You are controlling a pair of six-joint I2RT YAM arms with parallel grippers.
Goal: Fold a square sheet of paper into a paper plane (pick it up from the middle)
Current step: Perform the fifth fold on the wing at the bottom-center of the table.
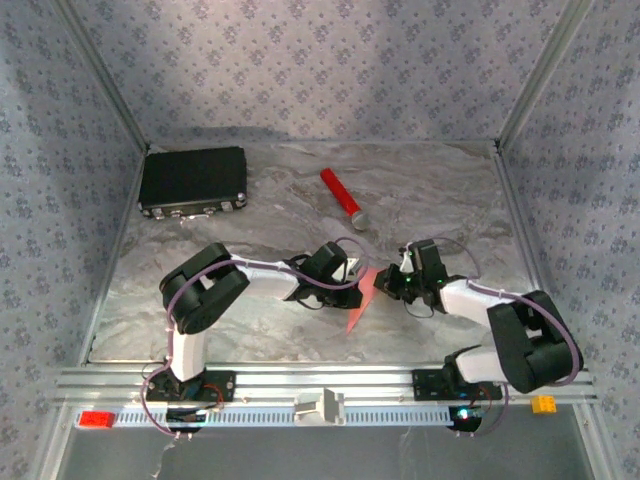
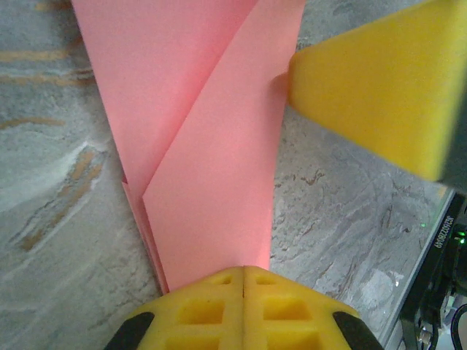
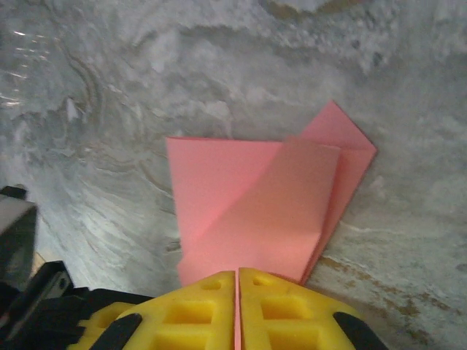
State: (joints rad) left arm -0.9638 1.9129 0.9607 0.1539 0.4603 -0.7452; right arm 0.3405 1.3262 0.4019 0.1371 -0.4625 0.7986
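Grey marbled table (image 1: 450, 190) — a black case (image 1: 193, 180) at its far-left corner, a red cylinder (image 1: 340, 197) mid-back.

From the right wrist, cannot see the near edge of the pink paper (image 3: 255, 211): tucked behind the slightly open yellow pads of the right end effector (image 3: 237, 281). Toward the left, a dark blurred shape (image 3: 29, 292), cropped by the frame, beyond identifying. From the left wrist, cannot follow the paper to its other end, cut off at the top; pointed end buried under the clamped left end effector (image 2: 243, 281). On the right, a yellow finger (image 2: 379, 87), blurred and cropped. From above, mostly hidden between both end effectors; folds too small to read.
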